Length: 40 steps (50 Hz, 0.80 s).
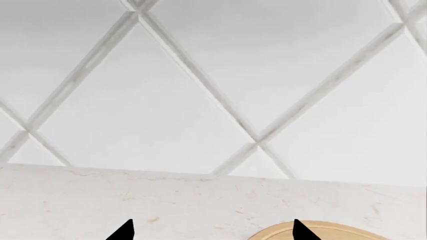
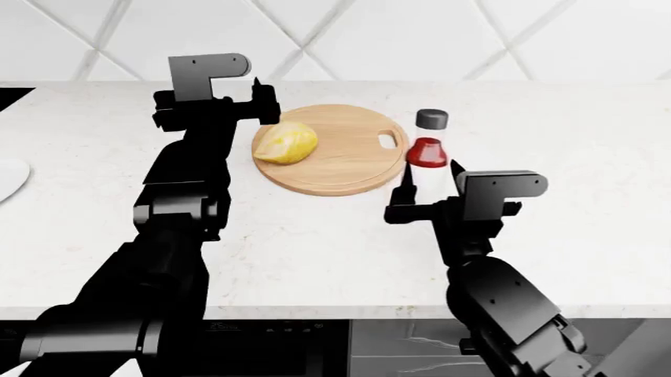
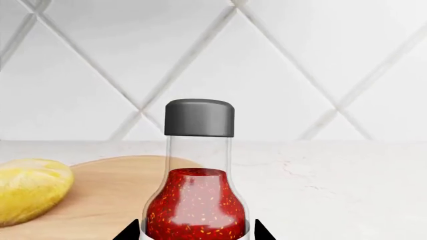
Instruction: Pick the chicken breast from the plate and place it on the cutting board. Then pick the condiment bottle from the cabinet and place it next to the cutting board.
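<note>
The chicken breast (image 2: 285, 143), pale yellow and lumpy, lies on the left part of the round wooden cutting board (image 2: 341, 161). The condiment bottle (image 2: 428, 141), red sauce under a dark cap, is held upright in my right gripper just right of the board. My right gripper (image 2: 430, 174) is closed on the bottle with a finger on each side. The chicken breast (image 3: 30, 190) and cutting board (image 3: 113, 190) also show there. My left gripper (image 2: 267, 102) hangs open and empty by the board's far left edge (image 1: 320, 231). The white plate (image 2: 9, 179) is at the far left.
A white marble counter (image 2: 314, 251) runs across the view, with its front edge near my torso. A tiled wall with diagonal seams (image 1: 200, 75) rises behind the counter.
</note>
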{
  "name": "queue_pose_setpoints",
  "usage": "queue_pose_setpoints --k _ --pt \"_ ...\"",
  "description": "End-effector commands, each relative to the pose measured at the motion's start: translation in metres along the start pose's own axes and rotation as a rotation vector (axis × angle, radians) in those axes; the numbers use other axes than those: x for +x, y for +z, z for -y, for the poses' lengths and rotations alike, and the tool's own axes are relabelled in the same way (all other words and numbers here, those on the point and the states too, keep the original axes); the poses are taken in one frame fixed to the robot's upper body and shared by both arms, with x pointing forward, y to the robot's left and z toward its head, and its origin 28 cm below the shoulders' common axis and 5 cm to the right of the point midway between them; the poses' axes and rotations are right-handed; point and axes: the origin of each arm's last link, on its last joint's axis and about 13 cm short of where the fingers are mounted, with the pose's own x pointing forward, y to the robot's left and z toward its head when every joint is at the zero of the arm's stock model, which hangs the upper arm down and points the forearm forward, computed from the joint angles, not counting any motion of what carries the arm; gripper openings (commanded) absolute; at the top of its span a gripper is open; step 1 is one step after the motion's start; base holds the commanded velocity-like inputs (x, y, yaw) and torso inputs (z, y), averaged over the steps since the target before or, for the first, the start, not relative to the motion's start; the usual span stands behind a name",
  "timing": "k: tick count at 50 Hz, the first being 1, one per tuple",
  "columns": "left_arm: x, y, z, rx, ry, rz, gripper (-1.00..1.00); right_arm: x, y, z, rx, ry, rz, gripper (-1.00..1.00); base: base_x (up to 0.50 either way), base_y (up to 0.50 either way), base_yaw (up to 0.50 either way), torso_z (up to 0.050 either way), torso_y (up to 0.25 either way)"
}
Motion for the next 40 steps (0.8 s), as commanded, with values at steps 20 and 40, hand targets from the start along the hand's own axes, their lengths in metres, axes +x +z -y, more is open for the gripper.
queue_pose_setpoints --k 20,40 --pt "0.0 -0.0001 -0.0001 -0.001 -0.001 -0.001 1.0 -0.0015 -0.0121 -0.0048 -0.029 0.022 0.014 1.0 0.0 0.0 0.0 0.0 0.0" --pt "-0.0001 -0.0004 -0.0002 0.001 -0.002 -0.001 1.0 -0.0034 -0.012 -0.005 -0.024 0.021 0.013 1.0 0.0 0.0 0.0 0.0 0.0"
